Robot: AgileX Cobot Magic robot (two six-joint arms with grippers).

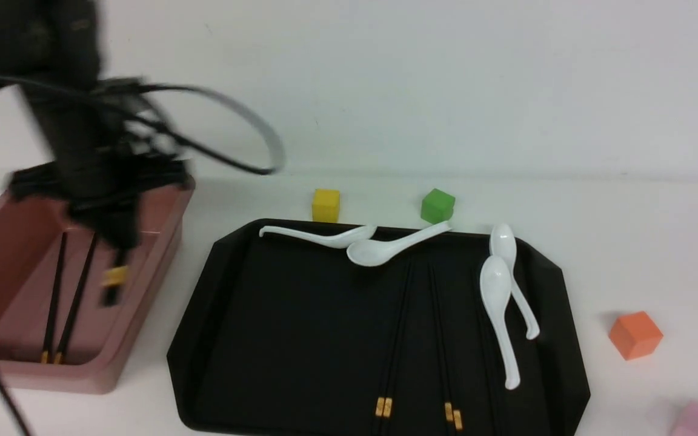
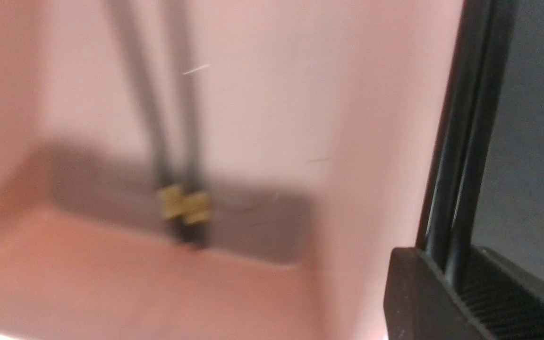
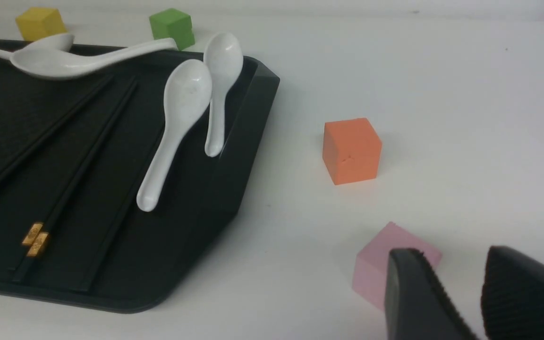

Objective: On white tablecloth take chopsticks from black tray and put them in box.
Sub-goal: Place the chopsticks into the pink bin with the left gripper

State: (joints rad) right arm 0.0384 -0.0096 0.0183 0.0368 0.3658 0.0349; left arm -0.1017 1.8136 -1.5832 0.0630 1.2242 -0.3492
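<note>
My left gripper [image 1: 117, 239] hangs blurred over the pink box [image 1: 161, 266], shut on a pair of chopsticks [image 1: 114, 280] whose gold-banded ends point down into it. In the left wrist view the gripper [image 2: 451, 271] clamps these sticks [image 2: 461, 156]. Another pair [image 1: 61, 303] lies on the box floor, also in the left wrist view [image 2: 177, 141]. Two more pairs [image 1: 394, 339] [image 1: 443, 339] lie on the black tray [image 1: 264, 315] on the white tablecloth [image 1: 628, 254]. My right gripper [image 3: 461, 283] is open and empty above the cloth, right of the tray, out of the front view.
Several white spoons [image 1: 497, 303] lie along the tray's far and right sides. A yellow cube [image 1: 326, 204] and a green cube [image 1: 437, 206] stand behind the tray. An orange cube [image 1: 635, 334] and a pink cube [image 3: 376, 271] stand to its right.
</note>
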